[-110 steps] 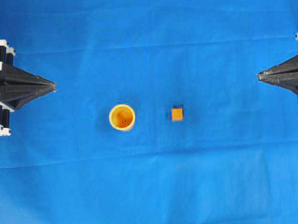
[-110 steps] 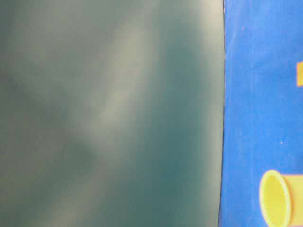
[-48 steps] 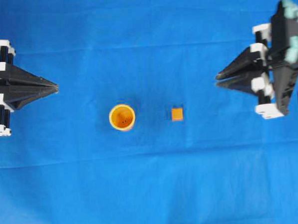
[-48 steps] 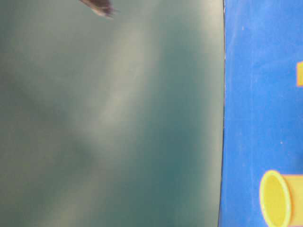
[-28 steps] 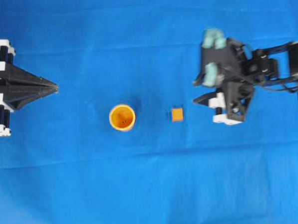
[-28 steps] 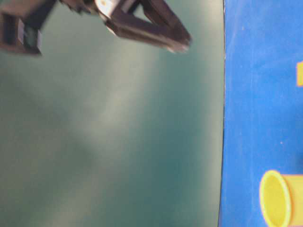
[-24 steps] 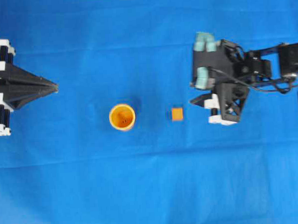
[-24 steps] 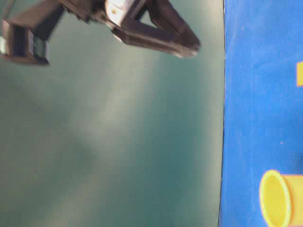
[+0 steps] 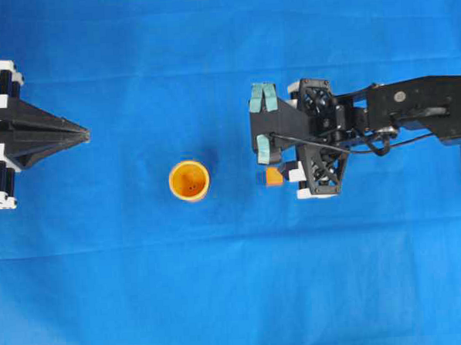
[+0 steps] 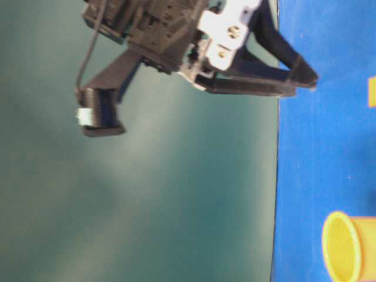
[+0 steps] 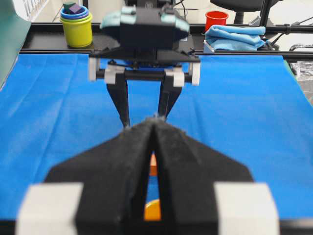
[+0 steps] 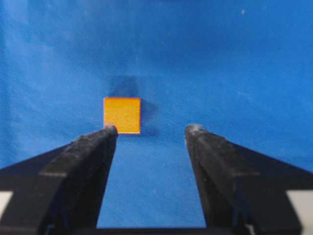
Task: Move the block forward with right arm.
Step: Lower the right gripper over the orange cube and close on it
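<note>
The block (image 9: 273,177) is a small orange cube on the blue cloth, almost wholly in view beside the right gripper in the overhead view. My right gripper (image 12: 152,129) hangs over it, open and empty. In the right wrist view the block (image 12: 122,115) lies just past the tip of the left finger (image 12: 98,156), outside the gap. In the table-level view the right gripper (image 10: 310,81) hovers with the block (image 10: 372,92) at the frame's edge. My left gripper (image 9: 82,134) rests shut at the left edge, pointing at the block (image 11: 153,164).
A round orange-yellow cup (image 9: 188,180) stands upright left of the block, also seen as the cup (image 10: 342,245). A stack of coloured cups (image 11: 77,24), a red cup (image 11: 216,19) and a folded blue towel (image 11: 234,36) sit beyond the table's far end.
The right arm has swung in from the right edge to above the block, and its jaws have spread wider. The left gripper, block and cup have not moved.
</note>
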